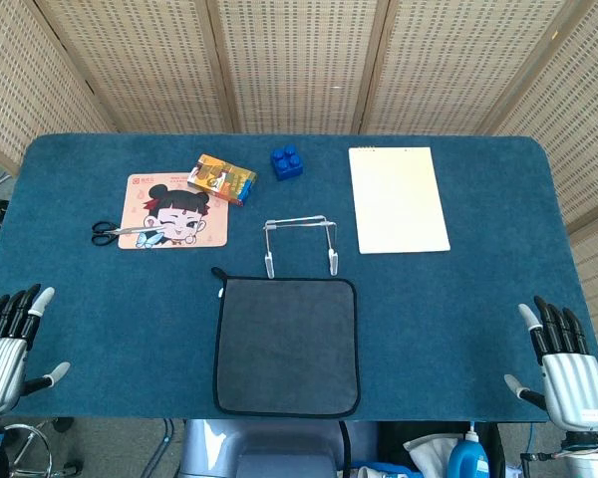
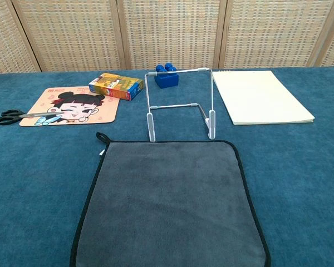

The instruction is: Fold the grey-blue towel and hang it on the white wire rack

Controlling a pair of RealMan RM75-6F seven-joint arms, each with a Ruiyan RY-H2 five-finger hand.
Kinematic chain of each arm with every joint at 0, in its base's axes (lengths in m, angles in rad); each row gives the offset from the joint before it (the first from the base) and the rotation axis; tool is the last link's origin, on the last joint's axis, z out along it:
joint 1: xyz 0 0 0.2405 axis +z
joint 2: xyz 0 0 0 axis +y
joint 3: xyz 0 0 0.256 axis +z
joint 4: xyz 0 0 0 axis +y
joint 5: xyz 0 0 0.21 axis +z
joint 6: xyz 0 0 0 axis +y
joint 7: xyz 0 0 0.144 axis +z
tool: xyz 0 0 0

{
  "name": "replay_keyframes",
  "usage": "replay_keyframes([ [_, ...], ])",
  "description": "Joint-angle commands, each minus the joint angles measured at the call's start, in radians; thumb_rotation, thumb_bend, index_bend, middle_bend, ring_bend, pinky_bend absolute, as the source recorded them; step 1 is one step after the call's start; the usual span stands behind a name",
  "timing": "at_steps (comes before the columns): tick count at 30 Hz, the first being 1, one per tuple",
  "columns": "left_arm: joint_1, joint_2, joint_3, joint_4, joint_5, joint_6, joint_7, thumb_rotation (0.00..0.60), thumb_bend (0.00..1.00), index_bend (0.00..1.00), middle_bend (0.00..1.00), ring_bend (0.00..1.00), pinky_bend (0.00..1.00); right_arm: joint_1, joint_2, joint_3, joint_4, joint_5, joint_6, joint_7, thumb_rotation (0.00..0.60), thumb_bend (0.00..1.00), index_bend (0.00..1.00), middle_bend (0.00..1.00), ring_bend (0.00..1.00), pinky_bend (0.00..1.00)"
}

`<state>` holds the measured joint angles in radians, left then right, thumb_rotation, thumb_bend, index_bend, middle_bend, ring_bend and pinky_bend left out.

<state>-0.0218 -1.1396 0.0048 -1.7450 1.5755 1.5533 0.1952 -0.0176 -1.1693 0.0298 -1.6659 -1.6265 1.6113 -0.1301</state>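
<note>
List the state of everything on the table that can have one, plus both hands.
towel: unfolded, lying flat, nothing holding it
wire rack: upright beyond the towel, nothing hung on it
scissors: closed, blades resting on the cartoon mat
colourful box: closed, lying flat
notepad: lying flat
left hand: open, holding nothing
right hand: open, holding nothing

A cartoon-face mat (image 1: 176, 210) lies on the blue table cover (image 1: 478, 299), with black-handled scissors (image 1: 118, 232) overlapping its left edge. A colourful small box (image 1: 222, 178), perhaps crayons, rests at its far right corner. Further right sit a blue toy brick (image 1: 286, 161) and a cream notepad (image 1: 397, 198).
</note>
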Motion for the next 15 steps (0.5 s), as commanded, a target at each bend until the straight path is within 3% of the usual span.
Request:
replay_keyframes([
  [1, -0.001, -0.002, -0.001, 0.003, -0.002, -0.002, -0.005, 0.6, 0.16, 0.0, 0.0, 0.0, 0.0, -0.001, -0.001, 0.0, -0.003, 0.001, 0.001, 0.0, 0.6, 0.0, 0.0, 0.0, 0.0, 0.0],
  [10, -0.01, -0.019, -0.006, 0.036, -0.014, -0.02, -0.029, 0.6, 0.16, 0.0, 0.0, 0.0, 0.0, -0.004, -0.007, 0.005, -0.004, 0.01, 0.006, -0.011, 0.6, 0.0, 0.0, 0.0, 0.0, 0.0],
  [15, -0.053, -0.05, -0.012, 0.093, 0.038, -0.048, -0.081, 0.6, 0.18, 0.0, 0.0, 0.0, 0.0, -0.006, -0.006, 0.013, -0.007, 0.023, 0.01, -0.006, 0.6, 0.0, 0.0, 0.0, 0.0, 0.0],
])
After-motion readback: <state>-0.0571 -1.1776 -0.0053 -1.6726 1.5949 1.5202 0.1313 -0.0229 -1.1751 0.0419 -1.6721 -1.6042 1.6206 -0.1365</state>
